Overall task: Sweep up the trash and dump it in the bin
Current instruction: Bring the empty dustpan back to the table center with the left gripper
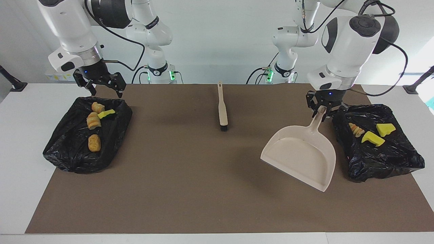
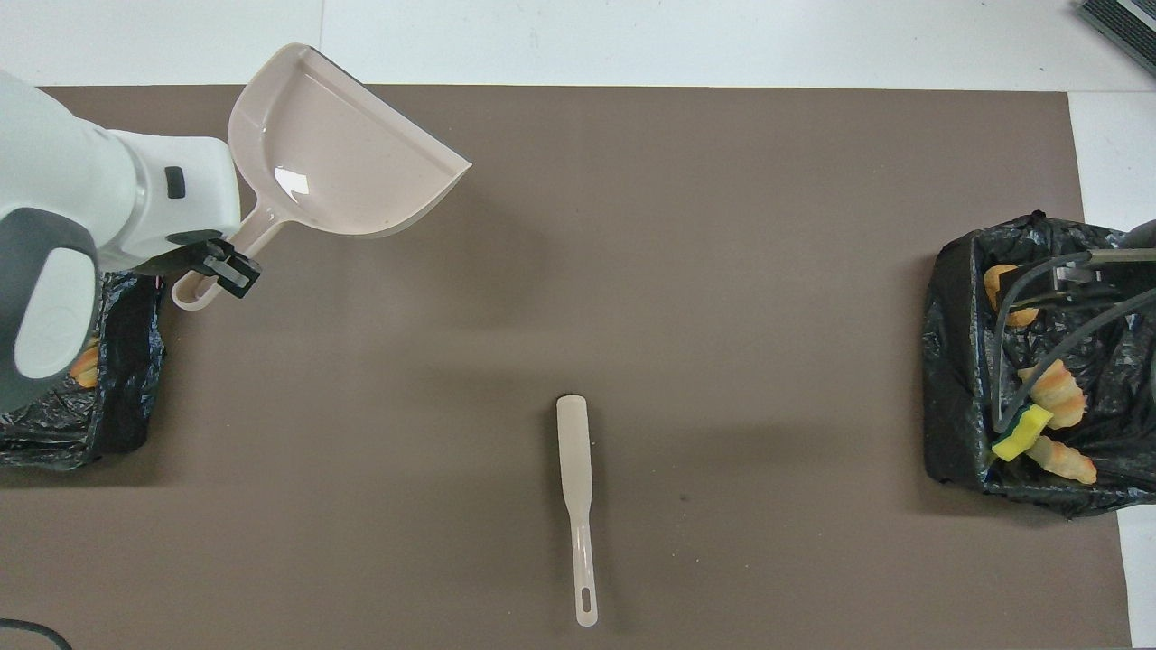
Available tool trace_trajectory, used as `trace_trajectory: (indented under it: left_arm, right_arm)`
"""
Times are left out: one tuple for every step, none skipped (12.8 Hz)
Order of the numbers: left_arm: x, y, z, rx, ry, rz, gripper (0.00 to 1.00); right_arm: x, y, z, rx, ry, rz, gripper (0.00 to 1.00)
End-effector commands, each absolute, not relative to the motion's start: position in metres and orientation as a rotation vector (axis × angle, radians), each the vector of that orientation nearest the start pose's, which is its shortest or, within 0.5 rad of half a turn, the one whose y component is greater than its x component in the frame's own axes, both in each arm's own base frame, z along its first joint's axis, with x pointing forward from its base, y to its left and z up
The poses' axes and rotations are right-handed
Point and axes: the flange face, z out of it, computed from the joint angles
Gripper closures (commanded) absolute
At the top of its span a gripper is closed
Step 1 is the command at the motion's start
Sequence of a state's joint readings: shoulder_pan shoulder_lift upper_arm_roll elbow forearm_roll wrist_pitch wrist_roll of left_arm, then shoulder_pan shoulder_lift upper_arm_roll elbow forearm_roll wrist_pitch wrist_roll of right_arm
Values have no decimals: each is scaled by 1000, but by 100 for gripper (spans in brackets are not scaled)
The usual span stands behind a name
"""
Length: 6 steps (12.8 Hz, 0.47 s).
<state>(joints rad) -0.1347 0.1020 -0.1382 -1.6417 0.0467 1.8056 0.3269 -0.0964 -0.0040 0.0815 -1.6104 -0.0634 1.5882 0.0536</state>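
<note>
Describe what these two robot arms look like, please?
Both arms are glossy white, rounded segments with dark grey or black joint caps. Black cables loop along them. Green lights glow at both bases. The left gripper and right gripper are small black two-finger claws, each showing a tiny blue light above.

My dustpan (image 1: 301, 157) was plain beige, brush (image 1: 222, 108) beige with black bristles. Mat (image 1: 203, 176) was flat brown on a white table (image 1: 17, 135). Both bin bags (image 1: 84, 142) (image 1: 379, 159) were glossy black. Trash (image 1: 373, 139): yellow sponge bits, one green-topped (image 1: 106, 113), plus tan-orange striped lumps (image 1: 92, 121). My arms were white, grippers black.
</note>
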Motion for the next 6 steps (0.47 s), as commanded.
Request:
trace_trajectory:
  left_arm:
    - [563,-196,544,-3056,758,-159,100]
    - [555,-213,533,-3116,656,-145,100]
    - [545,-242,523,-3170,540,-138,100]
    - [536,-270,513,-3192,477,-160,100]
    - [530,-298,494,-3200,471,-145,100]
    - [523,-323,479,-3212,425,-118,100]
  right_arm:
    - [547,-10,610,-3140,84,39,0]
    - [545,-8,611,-3115,94,29,0]
    - [544,-8,609,-3114,111,29,0]
    - [544,-8,609,-3113,121,27,0]
    - [544,-7,607,-3113,124,30,0]
    - [544,-7,607,-3113,124,30,0]
